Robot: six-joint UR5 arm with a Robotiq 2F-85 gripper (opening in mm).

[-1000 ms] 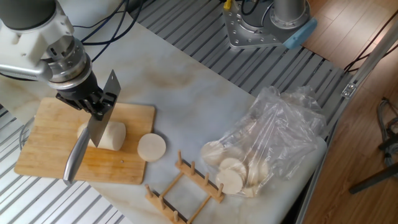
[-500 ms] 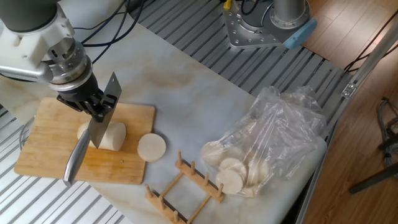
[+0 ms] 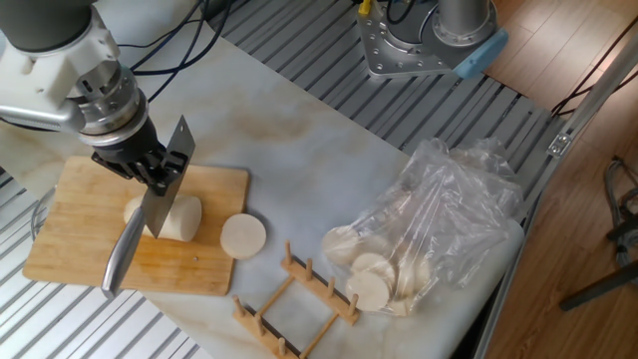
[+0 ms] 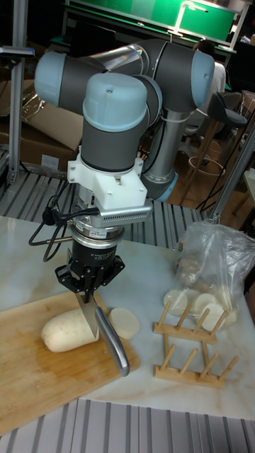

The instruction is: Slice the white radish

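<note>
The white radish (image 3: 183, 218) (image 4: 65, 331) lies on its side on the wooden cutting board (image 3: 80, 224) (image 4: 39, 379), rounded end to the left in the tall fixed view. My gripper (image 3: 148, 170) (image 4: 88, 282) hangs over it, shut on a knife (image 3: 159, 194) (image 4: 92, 322). The blade stands vertical above the radish, and the grey handle (image 3: 118, 261) (image 4: 115, 348) sticks out low over the board. One cut round slice (image 3: 242, 235) (image 4: 125, 323) lies flat at the board's right edge.
A wooden peg rack (image 3: 294, 297) (image 4: 190, 348) stands just right of the board. Beyond it lies a clear plastic bag (image 3: 454, 214) (image 4: 216, 265) holding pale round slices (image 3: 371, 279). A metal base plate (image 3: 409, 45) sits at the far side of the table.
</note>
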